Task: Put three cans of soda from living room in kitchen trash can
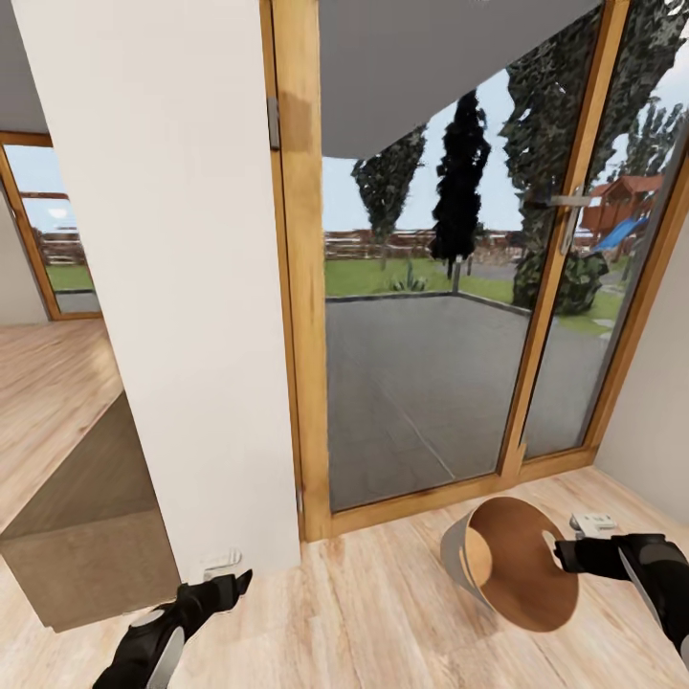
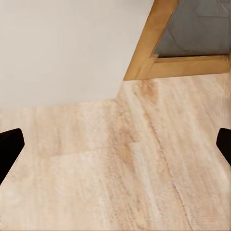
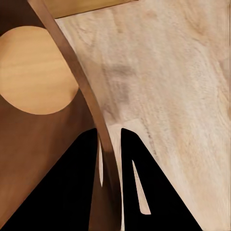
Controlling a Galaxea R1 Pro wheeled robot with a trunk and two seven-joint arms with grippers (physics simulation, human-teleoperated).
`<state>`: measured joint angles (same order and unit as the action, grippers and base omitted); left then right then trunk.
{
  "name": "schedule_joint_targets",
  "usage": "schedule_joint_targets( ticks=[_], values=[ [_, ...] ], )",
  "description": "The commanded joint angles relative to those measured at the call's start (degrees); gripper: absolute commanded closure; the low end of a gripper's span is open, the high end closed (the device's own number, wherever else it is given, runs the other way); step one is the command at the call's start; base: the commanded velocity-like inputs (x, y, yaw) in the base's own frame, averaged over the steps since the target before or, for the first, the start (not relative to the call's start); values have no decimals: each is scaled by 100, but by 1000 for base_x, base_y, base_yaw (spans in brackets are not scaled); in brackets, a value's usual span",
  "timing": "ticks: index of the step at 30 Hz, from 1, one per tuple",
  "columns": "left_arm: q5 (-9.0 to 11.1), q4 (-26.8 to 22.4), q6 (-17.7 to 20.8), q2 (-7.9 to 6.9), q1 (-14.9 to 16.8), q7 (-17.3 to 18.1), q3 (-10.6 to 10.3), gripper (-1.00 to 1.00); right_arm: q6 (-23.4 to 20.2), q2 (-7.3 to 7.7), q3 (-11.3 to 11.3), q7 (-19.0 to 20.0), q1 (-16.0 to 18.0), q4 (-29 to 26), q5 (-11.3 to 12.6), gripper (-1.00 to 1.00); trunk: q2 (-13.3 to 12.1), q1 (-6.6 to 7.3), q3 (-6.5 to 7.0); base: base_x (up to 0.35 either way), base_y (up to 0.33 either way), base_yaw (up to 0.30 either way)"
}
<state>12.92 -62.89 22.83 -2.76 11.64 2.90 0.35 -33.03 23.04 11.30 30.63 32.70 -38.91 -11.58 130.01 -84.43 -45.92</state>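
Note:
The tash can [image 1: 517, 565] is tipped on its side above the wooden floor, its brown inside facing me and its grey outside turned toward the glass door. My right gripper [image 1: 563, 555] is shut on its rim near the oval cut-out. In the right wrist view the two black fingers [image 3: 139, 183] straddle the bin's thin wall [image 3: 72, 67], and the round pale bottom [image 3: 33, 72] shows deep inside. My left gripper [image 1: 234, 582] hangs low over bare floor at the lower left, open and holding nothing, its fingertips [image 2: 9, 144] wide apart. The three can of soda are out of view.
A white wall pillar [image 1: 172, 287] stands directly ahead on the left. A wood-framed glass patio door [image 1: 431, 383] is beside it, behind the bin. A small white part of my wrist shows by the right arm. A brown box-like piece of furniture stands at far left.

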Motion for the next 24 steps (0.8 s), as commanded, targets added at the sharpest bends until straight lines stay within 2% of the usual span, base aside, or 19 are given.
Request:
schedule_joint_targets(
  ticks=[1, 4, 12, 16, 24],
  values=[
    [11, -49, 4, -15, -3, 0, 0, -100, -17, -3, 16, 28, -1, -14, 79, 100, -41, 23, 19, 0, 0, 0],
    [48, -291, 139, -104, -23, 0, -1, -100, -7, -8, 46, 44, -20, -42, 73, 100, -121, 67, 55, 0, 0, 0],
    [54, -407, 149, -133, -58, 4, -2, -100, 16, -35, 54, 1, -26, -17, 69, 100, -121, 67, 55, -12, 1, 0],
    [50, -395, 136, -139, -60, 2, -7, -100, 30, -113, 71, -17, -27, 14, 68, 100, -121, 67, 55, -177, 80, 0],
    [44, -370, 116, -145, -57, 0, -9, -100, 122, -144, 108, -24, -27, -3, 73, 100, -121, 67, 55, -262, 136, 0]
  ],
)
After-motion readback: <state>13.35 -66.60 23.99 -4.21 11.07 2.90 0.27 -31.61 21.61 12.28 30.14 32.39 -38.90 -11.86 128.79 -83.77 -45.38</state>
